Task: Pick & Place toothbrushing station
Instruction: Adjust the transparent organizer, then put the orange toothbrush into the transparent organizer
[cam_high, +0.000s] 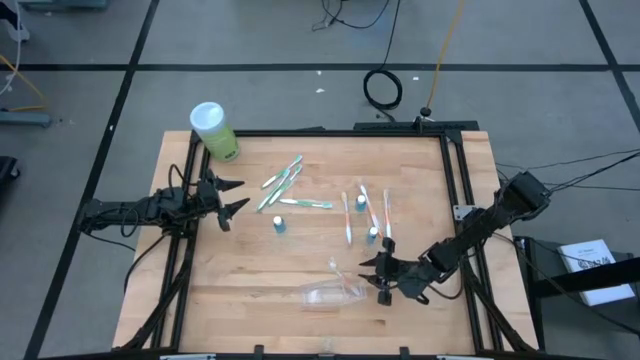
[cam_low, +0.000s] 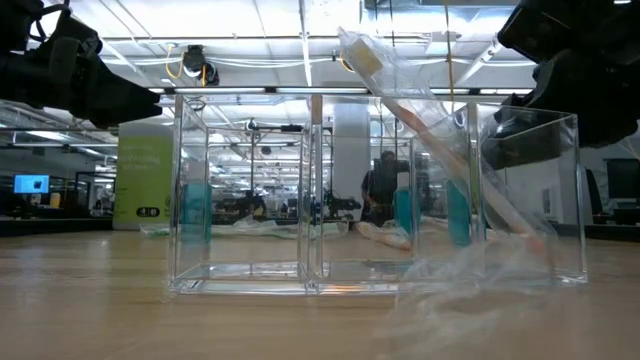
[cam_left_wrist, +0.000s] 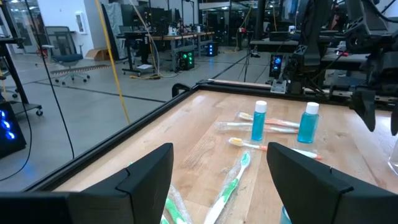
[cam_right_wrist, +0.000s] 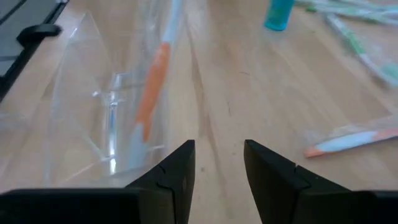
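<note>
Toothbrush (cam_right_wrist: 152, 81) leans inside the clear box (cam_right_wrist: 74, 112); right tool (cam_high: 384, 280) spread beside it, left tool (cam_high: 228, 198) spread at nine o'clock.

The toothbrushes (cam_high: 283, 181) are green and white, others (cam_high: 365, 207) orange-pink and white. The small tubes (cam_left_wrist: 259, 121) are blue with white caps. The bottle (cam_high: 213, 130) is lime green. The organizer (cam_low: 375, 195) is clear.

Matt wooden table (cam_high: 250, 270); glossy clear plastic organiser (cam_low: 300, 200)
</note>
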